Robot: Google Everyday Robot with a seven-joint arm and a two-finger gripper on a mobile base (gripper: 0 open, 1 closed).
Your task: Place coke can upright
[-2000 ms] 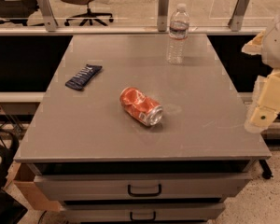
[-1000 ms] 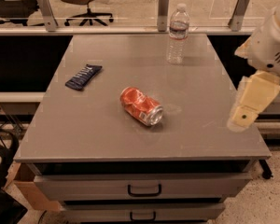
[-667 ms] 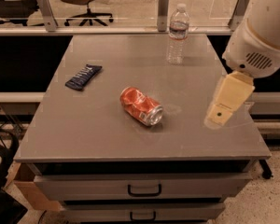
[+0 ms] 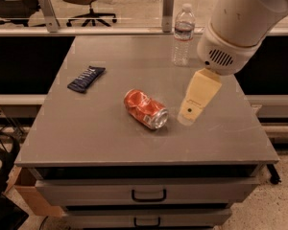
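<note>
The coke can [image 4: 145, 109], red-orange and dented with a silver end facing front right, lies on its side near the middle of the grey table [image 4: 86, 138]. My gripper [image 4: 187, 120] hangs from the white arm at the upper right, its cream-coloured finger pointing down just right of the can, a short gap away and well above the table. It holds nothing that I can see.
A clear plastic water bottle [image 4: 183, 34] stands upright at the back of the table, behind the arm. A dark blue snack bar wrapper [image 4: 86, 78] lies at the left. Drawers [image 4: 149, 194] sit under the front edge. Office chairs stand beyond the back rail.
The arm has swung in from the right edge toward the centre, bringing the gripper leftward to just beside the can. The can, bottle and wrapper have not moved.
</note>
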